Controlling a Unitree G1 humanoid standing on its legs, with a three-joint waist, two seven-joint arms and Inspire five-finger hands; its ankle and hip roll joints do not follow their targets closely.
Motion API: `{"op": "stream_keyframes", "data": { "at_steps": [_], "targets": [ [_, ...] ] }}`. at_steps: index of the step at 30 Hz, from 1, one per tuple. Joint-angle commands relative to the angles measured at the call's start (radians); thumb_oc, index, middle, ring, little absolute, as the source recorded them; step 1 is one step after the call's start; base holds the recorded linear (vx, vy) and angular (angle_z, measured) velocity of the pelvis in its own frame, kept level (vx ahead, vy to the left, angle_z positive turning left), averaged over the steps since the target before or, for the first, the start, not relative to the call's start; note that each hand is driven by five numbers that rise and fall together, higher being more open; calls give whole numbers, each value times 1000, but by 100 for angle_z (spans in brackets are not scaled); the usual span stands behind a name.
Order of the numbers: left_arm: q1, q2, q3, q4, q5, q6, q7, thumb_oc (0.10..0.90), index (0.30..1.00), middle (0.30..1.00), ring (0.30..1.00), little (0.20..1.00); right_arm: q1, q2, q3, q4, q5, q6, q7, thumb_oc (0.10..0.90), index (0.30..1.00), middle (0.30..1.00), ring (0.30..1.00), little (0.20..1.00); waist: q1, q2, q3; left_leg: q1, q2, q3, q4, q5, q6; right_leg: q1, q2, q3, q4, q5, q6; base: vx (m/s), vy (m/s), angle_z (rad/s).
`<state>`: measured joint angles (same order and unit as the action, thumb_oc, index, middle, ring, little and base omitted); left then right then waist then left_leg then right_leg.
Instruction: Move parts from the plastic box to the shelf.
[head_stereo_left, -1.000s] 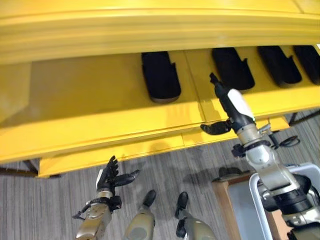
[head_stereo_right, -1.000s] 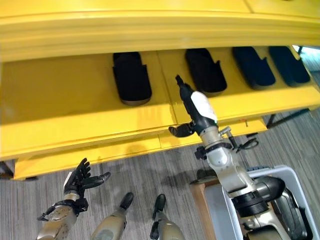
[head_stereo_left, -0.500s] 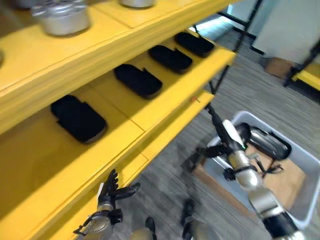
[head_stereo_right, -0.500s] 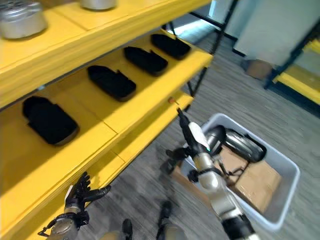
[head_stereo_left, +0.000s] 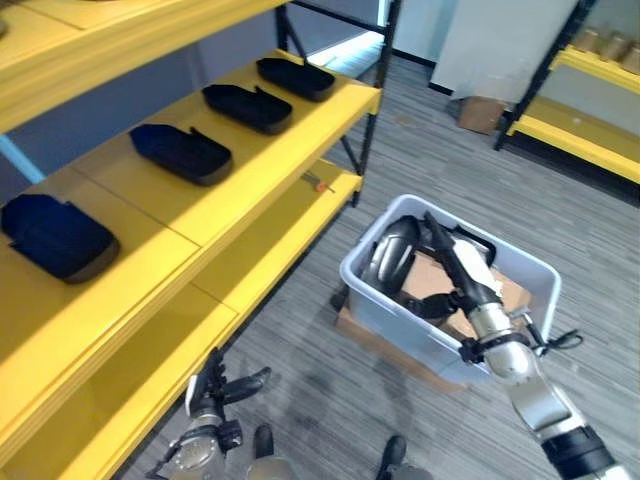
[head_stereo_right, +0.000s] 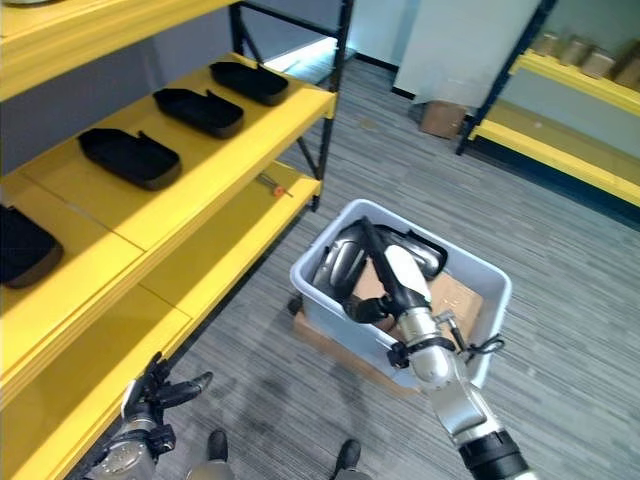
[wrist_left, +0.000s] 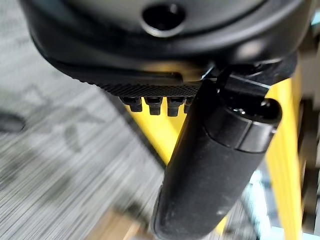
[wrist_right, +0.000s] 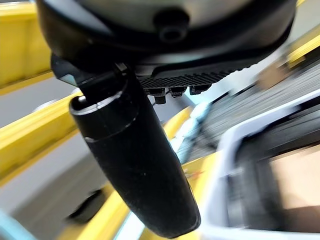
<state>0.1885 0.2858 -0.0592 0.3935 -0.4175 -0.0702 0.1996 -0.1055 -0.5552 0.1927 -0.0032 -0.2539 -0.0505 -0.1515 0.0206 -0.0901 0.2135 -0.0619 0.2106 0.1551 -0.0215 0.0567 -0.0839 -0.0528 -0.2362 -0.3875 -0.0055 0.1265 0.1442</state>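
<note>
A pale grey plastic box (head_stereo_left: 398, 328) stands on the floor to the right of the yellow shelf (head_stereo_left: 240, 190). Inside it lie curved dark parts (head_stereo_left: 389, 254) on cardboard. My right hand (head_stereo_left: 458, 268), with a white cover, is open and stretched over the box, its straight fingers pointing at the parts and its thumb (wrist_right: 135, 160) out to the side. It holds nothing. Several black parts lie in a row on the shelf board, the nearest (head_stereo_left: 58, 236) at the far left. My left hand (head_stereo_left: 214, 386) hangs low by the shelf's bottom board, open and empty.
A flat cardboard slab (head_stereo_left: 372, 338) lies under the box. A small red-handled tool (head_stereo_left: 318, 183) rests on the lower shelf board. A second yellow rack (head_stereo_left: 590, 95) and a cardboard carton (head_stereo_left: 480, 112) stand at the back right. Grey carpet surrounds the box.
The camera has swung right, from the shelf to the box. My right hand has come away from the shelf edge and is over the box. The left hand stays low.
</note>
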Motion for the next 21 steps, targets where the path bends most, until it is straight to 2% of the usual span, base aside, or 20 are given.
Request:
{"op": "stream_keyframes", "data": {
  "at_steps": [1,8,12,14,15,16,17,18,20,21],
  "targets": [
    [-47,66,19,-75,34,-77,-10,900,1000,1000,1000,1000,-92,8,-34,-145,-1,-91,-41,900,1000,1000,1000,1000,15,-6,-70,43,-20,14,-9,-31,28,8,-11,29,8,-36,32,54,-203,-32],
    [-59,55,-2,-66,45,-76,-14,900,1000,1000,1000,1000,-36,-16,-84,-147,2,-96,-75,900,1000,1000,1000,1000,-14,24,-67,52,45,36,-54,35,-15,-5,54,52,3,-70,2,30,-115,-10],
    [-73,50,-8,-61,47,-78,-6,900,1000,1000,1000,1000,-14,-26,-104,-148,0,-101,-89,900,1000,1000,1000,1000,-28,36,-59,49,70,38,-49,45,-28,-17,75,60,20,-94,-14,27,-107,-2],
    [-85,49,-6,-51,43,-83,2,900,1000,1000,1000,1000,-18,-31,-100,-144,0,-103,-93,900,1000,1000,1000,1000,-34,36,-48,30,89,30,3,48,-33,-25,94,77,30,-107,-30,10,-176,-1],
    [-90,50,0,-57,37,-88,12,900,1000,1000,1000,1000,-35,-39,-74,-138,6,-109,-92,900,1000,1000,1000,1000,-27,30,-19,-14,91,-19,156,36,-26,-26,119,115,42,-122,-55,-4,-187,-4],
    [-89,47,-1,-59,30,-90,14,900,1000,1000,1000,1000,-43,-44,-65,-138,6,-110,-92,900,1000,1000,1000,1000,-14,26,0,-38,74,-59,215,42,-18,-19,122,131,39,-124,-62,-17,-129,-16],
    [-91,47,-1,-59,30,-90,14,900,1000,1000,1000,1000,-44,-44,-65,-138,6,-110,-92,900,1000,1000,1000,1000,-16,25,-1,-44,72,-61,218,45,-17,-22,121,130,38,-121,-62,-26,-37,-40],
    [-91,44,-4,-60,20,-91,18,900,1000,1000,1000,1000,-51,-49,-56,-134,3,-111,-89,900,1000,1000,1000,1000,-1,21,20,-74,41,-116,252,55,-13,-14,120,139,33,-124,-66,-22,-25,-54],
    [-94,45,-9,-72,15,-89,15,900,1000,1000,1000,1000,-66,-59,-53,-122,3,-108,-89,900,1000,1000,1000,1000,20,5,41,-133,-23,-183,217,17,2,-3,111,151,20,-129,-62,29,8,-24],
    [-91,45,-14,-80,12,-92,14,900,1000,1000,1000,1000,-74,-60,-53,-115,6,-108,-90,900,1000,1000,1000,1000,21,-5,44,-164,-38,-207,176,20,5,-6,104,157,15,-126,-55,113,86,10]
  ]
}}
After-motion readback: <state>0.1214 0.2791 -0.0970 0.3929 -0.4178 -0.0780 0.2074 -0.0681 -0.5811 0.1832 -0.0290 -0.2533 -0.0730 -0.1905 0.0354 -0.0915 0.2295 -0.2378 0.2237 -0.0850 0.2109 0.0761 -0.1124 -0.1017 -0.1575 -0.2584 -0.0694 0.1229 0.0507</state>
